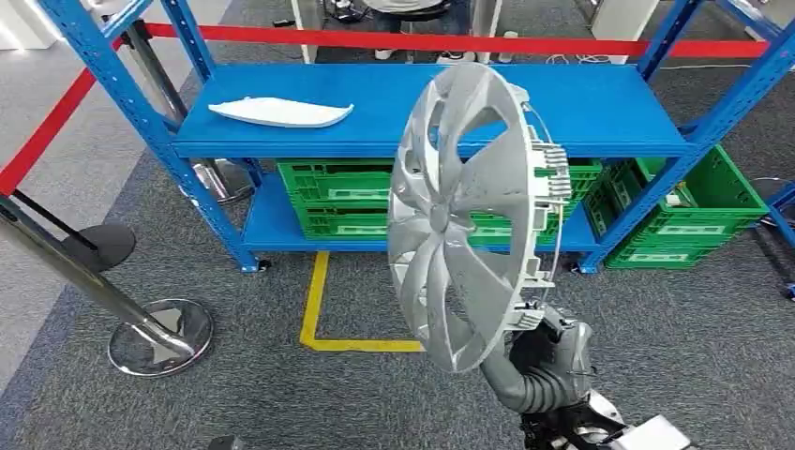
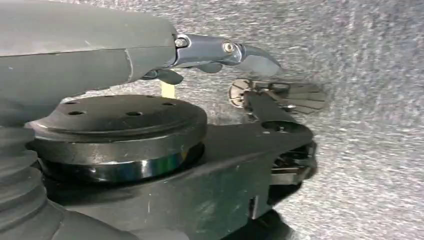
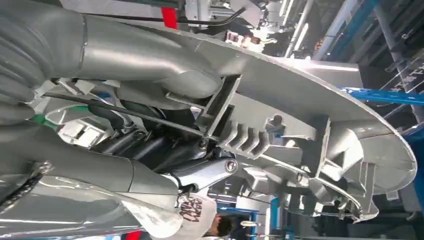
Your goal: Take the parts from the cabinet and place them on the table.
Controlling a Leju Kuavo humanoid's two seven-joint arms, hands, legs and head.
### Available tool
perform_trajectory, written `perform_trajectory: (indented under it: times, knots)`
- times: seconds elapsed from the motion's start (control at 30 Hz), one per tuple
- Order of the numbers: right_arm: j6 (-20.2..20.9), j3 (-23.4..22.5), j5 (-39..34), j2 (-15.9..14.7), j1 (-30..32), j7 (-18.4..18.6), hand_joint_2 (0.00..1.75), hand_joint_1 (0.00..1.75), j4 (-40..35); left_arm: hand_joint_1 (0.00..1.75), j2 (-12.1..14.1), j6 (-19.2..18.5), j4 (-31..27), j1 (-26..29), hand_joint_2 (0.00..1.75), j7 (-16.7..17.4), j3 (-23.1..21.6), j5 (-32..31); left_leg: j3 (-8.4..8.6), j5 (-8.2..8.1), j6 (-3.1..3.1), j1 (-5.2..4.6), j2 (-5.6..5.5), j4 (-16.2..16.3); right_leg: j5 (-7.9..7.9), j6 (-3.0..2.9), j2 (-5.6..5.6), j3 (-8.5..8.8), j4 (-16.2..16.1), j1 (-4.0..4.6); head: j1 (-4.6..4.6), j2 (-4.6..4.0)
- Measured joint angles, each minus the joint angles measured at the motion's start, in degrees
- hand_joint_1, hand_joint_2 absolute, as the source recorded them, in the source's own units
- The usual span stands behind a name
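Nearest, the right hand (image 1: 544, 342) gripped a silver wheel cover (image 1: 464, 211) by its lower rim, holding it upright above grey carpet (image 1: 281, 394); curved spokes and clipped rim showed. The left hand was empty. Beyond, a white part (image 1: 281, 112) lay on the blue rack (image 1: 600, 103), green crates (image 1: 337, 192) beneath.

A blue metal rack (image 1: 600, 112) is seen standing on grey carpet (image 1: 281, 394). On its upper shelf a long white curved part (image 1: 279, 112) is laid flat near the left end. Green crates (image 1: 337, 197) are stored on the lower shelf, and another green crate (image 1: 698, 220) is set on the carpet at the rack's right end.
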Motion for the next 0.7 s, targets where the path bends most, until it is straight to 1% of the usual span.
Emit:
perform_trajectory:
  times: [0.03, 0.1, 0.13, 0.17, 0.2, 0.23, 0.27, 0.3, 0.33, 0.37, 0.4, 0.43, 0.47, 0.5, 0.53, 0.57, 0.6, 0.63, 0.67, 0.7]
  knots:
    - [0.0, 0.0, 0.0, 0.0, 0.0, 0.0, 1.75, 1.75, 0.0, 0.0, 0.0, 0.0, 0.0, 0.0, 1.75, 0.0, 0.0, 0.0, 0.0, 0.0, 0.0, 0.0, 0.0, 0.0, 0.0, 0.0, 0.0, 0.0, 0.0, 0.0, 0.0, 0.0]
    - [0.0, 0.0, 0.0, 0.0, 0.0, 0.0, 1.75, 1.75, 0.0, 0.0, 0.0, 0.0, 0.0, 0.0, 1.75, 0.0, 0.0, 0.0, -0.21, 0.04, -0.07, -0.11, -0.01, 0.1, -0.65, 0.03, 0.0, 0.96, -1.3, 0.09, 0.04, 0.0]
    - [0.0, 0.0, 0.0, 0.0, 0.0, 0.0, 1.75, 1.75, 0.0, 0.0, 0.0, 0.0, 0.0, 0.0, 1.75, 0.0, 0.0, 0.0, -0.68, 0.15, -0.26, -0.21, -0.02, 0.6, -1.79, -0.31, 0.23, 3.16, -4.5, 0.34, 0.09, 0.0]
    - [-0.1, 0.0, 0.0, 0.0, 0.0, 0.0, 1.75, 1.75, -0.1, 0.0, 0.0, 0.0, 0.0, 0.0, 1.75, 0.0, 0.0, 0.0, -0.8, 0.45, -0.45, -0.29, -0.03, 0.7, -2.25, -0.75, 0.28, 3.21, -5.0, 0.3, 0.02, 0.0]
    - [-0.3, 0.0, 0.1, 0.0, 0.2, 0.0, 1.75, 1.75, -0.2, 0.0, 0.0, 0.0, 0.0, 0.1, 1.75, -0.1, 0.0, 0.0, -1.22, 1.64, -1.11, -0.17, -0.03, 0.6, -2.02, -1.8, 0.34, 1.62, -4.6, 0.54, 0.07, 0.0]
    - [-0.4, 0.0, 0.2, 0.0, 0.3, -0.1, 1.75, 1.75, -0.2, 0.0, 0.0, 0.0, 0.0, 0.3, 1.75, -0.1, 0.0, 0.0, -2.04, -0.88, -1.93, 0.04, -0.23, 2.0, -0.76, -3.25, -0.04, 0.49, -4.7, 0.19, -0.09, 0.0]
    - [-0.5, 0.0, 0.2, 0.0, 0.2, -0.1, 1.75, 1.75, -0.2, 0.0, 0.0, 0.0, 0.0, 0.3, 1.75, -0.1, 0.0, 0.0, -2.91, -4.82, -2.32, 0.15, -0.24, 5.4, -0.16, -3.67, -0.13, 0.16, -4.7, 0.21, -0.26, 0.0]
    - [-0.5, 0.0, 0.2, 0.0, 0.3, -0.2, 1.75, 1.75, -0.2, 0.0, 0.0, 0.0, 0.0, 0.3, 1.75, -0.1, 0.0, 0.0, -4.05, -8.26, -2.62, 0.26, -0.23, 10.0, 0.42, -3.71, -0.18, -0.16, -4.6, 0.27, -0.24, 0.0]
    - [-0.5, 0.0, 0.2, 0.0, 0.3, -0.2, 1.75, 1.75, -0.2, 0.0, 0.0, 0.0, 0.0, 0.3, 1.75, -0.1, 0.0, 0.0, -5.0, -10.55, -2.75, 0.31, -0.25, 14.5, 0.99, -3.72, -0.21, -0.86, -4.5, 0.34, -0.26, 0.0]
    - [-0.5, 0.0, 0.2, 0.0, 0.3, -0.2, 1.75, 1.75, -0.2, 0.0, 0.0, -0.1, 0.0, 0.3, 1.75, -0.1, 0.0, 0.0, -5.41, -11.44, -2.81, 0.33, -0.24, 17.9, 1.45, -3.71, -0.23, -1.64, -4.3, 0.38, -0.24, 0.0]
    - [-0.6, 0.0, 0.2, 0.0, 0.3, -0.2, 1.75, 1.75, -0.2, 0.0, 0.0, -0.1, 0.0, 0.3, 1.75, -0.1, 0.0, 0.0, -4.7, -10.93, -2.78, 0.33, -0.25, 18.5, 1.77, -3.67, -0.24, -2.38, -4.0, 0.41, -0.26, 0.0]
    - [-0.6, -0.1, 0.2, 0.0, 0.3, -0.2, 1.75, 1.75, -0.2, 0.0, 0.0, -0.1, 0.0, 0.3, 1.75, -0.1, 0.0, 0.0, -2.75, -9.47, -2.63, 0.33, -0.25, 16.4, 2.03, -3.67, -0.22, -3.12, -3.6, 0.45, -0.26, 0.0]
    - [-0.6, -0.1, 0.2, 0.0, 0.3, -0.2, 1.75, 1.75, -0.2, 0.0, 0.0, -0.1, 0.0, 0.3, 1.75, -0.1, 0.0, 0.0, 0.76, -7.41, -2.31, 0.32, -0.25, 11.2, 2.29, -3.57, -0.14, -3.79, -3.2, 0.52, -0.24, 0.0]
    - [-0.6, -0.1, 0.2, 0.0, 0.3, -0.2, 1.75, 1.75, -0.2, 0.0, 0.0, -0.1, 0.0, 0.3, 1.75, -0.1, 0.0, 0.0, 4.01, -5.95, -1.94, 0.3, -0.29, 6.2, 2.47, -3.55, -0.06, -4.2, -3.0, 0.56, -0.28, 0.0]
    - [-0.6, -0.1, 0.2, 0.0, 0.3, -0.2, 1.75, 1.75, -0.2, 0.0, 0.0, -0.1, 0.0, 0.2, 1.75, -0.1, 0.0, 0.0, 6.75, -5.98, -1.35, 0.15, -0.48, 1.6, 2.75, -3.37, -0.04, -4.48, -2.9, 0.57, -0.24, 0.0]
    - [-0.6, -0.1, 0.2, 0.0, 0.3, -0.2, 1.75, 1.75, -0.2, 0.0, 0.1, -0.1, 0.0, 0.1, 1.75, -0.1, 0.0, 0.1, 7.67, -6.5, -1.05, -0.02, -0.57, -0.3, 3.07, -2.98, -0.01, -4.93, -2.7, 0.86, -0.2, 0.0]
    - [-0.6, -0.1, 0.2, 0.0, 0.3, -0.2, 1.75, 1.75, -0.2, 0.0, 0.1, -0.1, 0.0, 0.1, 1.75, -0.2, 0.0, 0.1, 7.22, -6.04, -0.97, -0.15, -0.6, -0.1, 3.56, -2.49, -0.09, -5.09, -2.8, 0.71, -0.19, 0.0]
    - [-0.6, -0.1, 0.3, 0.0, 0.3, -0.2, 1.75, 1.75, -0.2, 0.0, 0.1, -0.1, 0.0, 0.1, 1.75, -0.3, 0.0, 0.1, 6.96, -5.9, -0.78, -0.3, -0.6, -0.1, 3.87, -2.19, -0.1, -5.21, -2.9, 0.57, -0.28, 0.0]
    - [-0.7, -0.1, 0.3, 0.0, 0.4, -0.2, 1.75, 1.75, -0.2, 0.0, 0.1, -0.1, 0.0, 0.2, 1.75, -0.3, 0.0, 0.1, 6.78, -5.58, -0.5, -0.39, -0.6, -0.1, 4.31, -1.84, -0.09, -5.25, -3.1, 0.5, -0.15, 0.0]
    - [-0.7, -0.1, 0.3, 0.0, 0.4, -0.2, 1.75, 1.75, -0.3, 0.0, 0.0, -0.1, 0.0, 0.2, 1.75, -0.3, 0.0, 0.1, 6.5, -4.59, 0.07, 0.02, -0.5, -1.2, 4.44, -1.38, 0.03, -5.35, -3.0, 0.72, -0.2, 0.0]
